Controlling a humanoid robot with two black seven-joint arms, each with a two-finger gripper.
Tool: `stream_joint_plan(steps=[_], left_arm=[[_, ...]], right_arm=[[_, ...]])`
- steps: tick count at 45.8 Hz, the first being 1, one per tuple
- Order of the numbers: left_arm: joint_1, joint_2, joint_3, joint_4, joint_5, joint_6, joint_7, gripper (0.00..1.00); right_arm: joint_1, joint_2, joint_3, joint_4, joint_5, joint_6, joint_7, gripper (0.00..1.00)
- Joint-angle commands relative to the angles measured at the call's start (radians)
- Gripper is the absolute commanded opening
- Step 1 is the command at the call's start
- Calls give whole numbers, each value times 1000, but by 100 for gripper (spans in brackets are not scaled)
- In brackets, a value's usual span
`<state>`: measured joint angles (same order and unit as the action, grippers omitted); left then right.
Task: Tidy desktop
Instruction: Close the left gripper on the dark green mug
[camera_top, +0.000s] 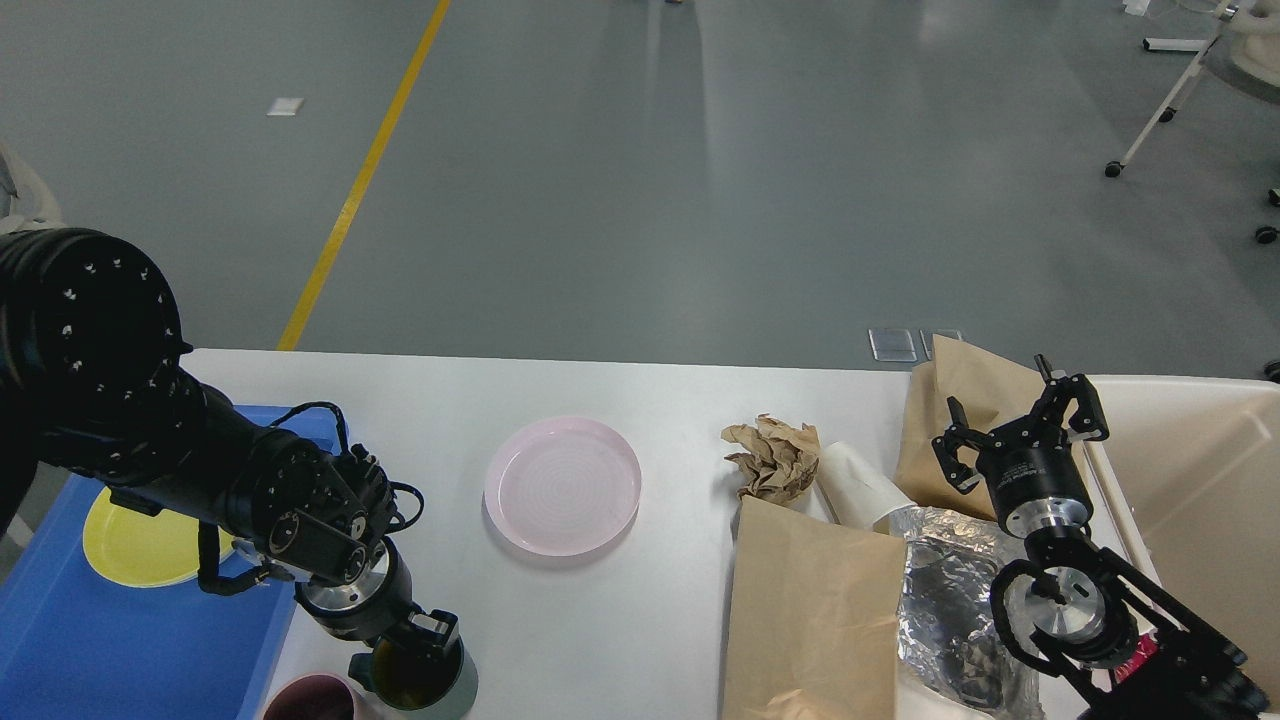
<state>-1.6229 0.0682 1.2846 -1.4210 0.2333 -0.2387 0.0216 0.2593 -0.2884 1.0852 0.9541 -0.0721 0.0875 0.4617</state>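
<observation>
The white desktop (640, 620) carries a pink plate (562, 485) at its middle. A green mug (415, 688) and a maroon mug (310, 702) stand at the near left edge. My left gripper (428, 638) points down right at the green mug's rim, and its dark fingers cannot be told apart. On the right lie crumpled brown paper (770, 460), a tipped white cup (860, 485), two brown paper bags (815, 610) (960, 400) and crinkled foil (950, 580). My right gripper (1018, 422) stands open over the far bag, holding nothing.
A blue tray (100, 650) holding a yellow plate (140, 545) sits at the left edge, partly under my left arm. A beige bin (1200, 470) stands at the far right. Grey floor with a yellow line lies beyond the table.
</observation>
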Motion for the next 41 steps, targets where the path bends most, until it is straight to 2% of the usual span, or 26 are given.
stream_joint_plan(steps=[1,15,21,33,41], left_arm=[[8,-1,-1,1,0,5,0,48],[5,1,-4,1,-3,4,1,11],[2,2,6,-1,-3,-4,3,1],[-14,18,10,-1,-5,-13,17,0],[-80,61,29,-1,-19,-63,20,0]], right_arm=[[0,0,1,0,0,0,0,100],[0,0,1,0,0,0,0,100],[0,0,1,0,0,0,0,100],[0,0,1,0,0,0,0,100],[0,0,1,0,0,0,0,100]])
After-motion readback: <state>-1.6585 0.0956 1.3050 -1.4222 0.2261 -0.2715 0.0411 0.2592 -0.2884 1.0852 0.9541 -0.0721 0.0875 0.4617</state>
